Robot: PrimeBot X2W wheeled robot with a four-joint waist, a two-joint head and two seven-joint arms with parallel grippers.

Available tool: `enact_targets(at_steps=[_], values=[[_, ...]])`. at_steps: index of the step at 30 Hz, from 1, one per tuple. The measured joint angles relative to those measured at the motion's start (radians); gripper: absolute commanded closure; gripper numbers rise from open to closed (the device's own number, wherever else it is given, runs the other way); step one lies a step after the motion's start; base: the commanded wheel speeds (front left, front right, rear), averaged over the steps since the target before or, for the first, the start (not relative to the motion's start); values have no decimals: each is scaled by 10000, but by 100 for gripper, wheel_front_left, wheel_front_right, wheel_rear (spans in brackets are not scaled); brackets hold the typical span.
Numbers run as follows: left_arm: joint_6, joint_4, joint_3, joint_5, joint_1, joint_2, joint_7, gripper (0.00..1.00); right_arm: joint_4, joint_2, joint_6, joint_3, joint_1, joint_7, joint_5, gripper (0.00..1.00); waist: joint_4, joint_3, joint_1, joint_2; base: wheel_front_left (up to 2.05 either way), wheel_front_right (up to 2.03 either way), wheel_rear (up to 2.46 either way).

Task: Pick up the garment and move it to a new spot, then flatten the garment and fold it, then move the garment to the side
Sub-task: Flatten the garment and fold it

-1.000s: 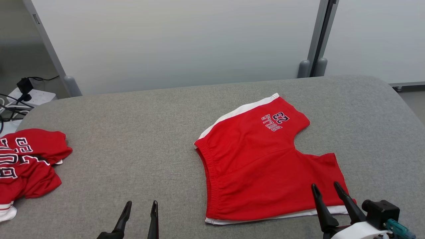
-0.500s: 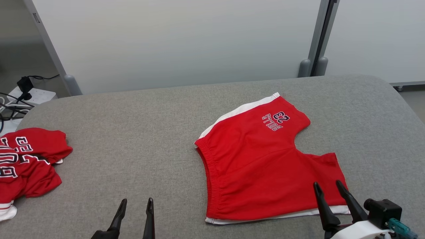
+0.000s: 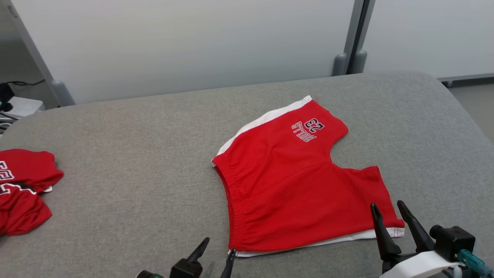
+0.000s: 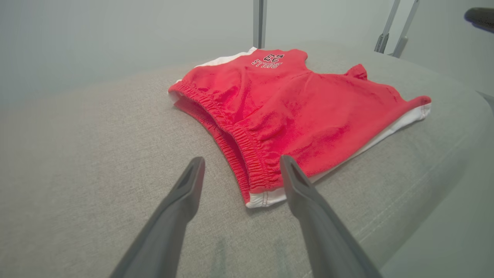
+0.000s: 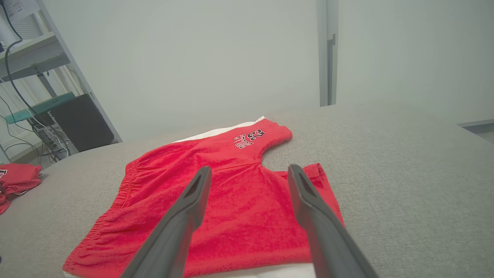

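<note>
Red shorts (image 3: 301, 181) lie flat at the table's (image 3: 135, 154) 3 o'clock side, left gripper (image 3: 219, 245) at their 7 o'clock corner, right gripper (image 3: 387, 204) at 5 o'clock, both wide and empty, and I reckon either might pinch just one layer.

On the table (image 3: 135, 154), shorts (image 3: 305, 185) lie right (second garment (image 3: 27, 208) far left).
</note>
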Motion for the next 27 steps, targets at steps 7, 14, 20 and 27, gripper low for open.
enact_targets(at_steps=[7, 14, 20, 27], values=[[-207, 2029, -807, 29, -918, -12, 2, 0, -113, -2, 0, -29, -45, 0, -2, 0, -520, 382, 0, 0, 0, 0, 0], [-123, 2997, -978, -105, -1650, -21, 2, 10, -263, -10, 0, -40, -272, 0, 2, 0, -932, 649, 0, 0, 0, 0, 0], [-140, 3467, -1229, -418, -1890, -27, 2, 100, -268, -46, 0, -40, -287, 0, 12, 0, -1042, 699, 0, 0, 0, 0, 0], [-173, 3396, -1267, -500, -1942, -25, 2, 100, 458, -144, 0, 15, -278, 0, 36, 0, -898, 607, 0, 0, 0, 0, 0]])
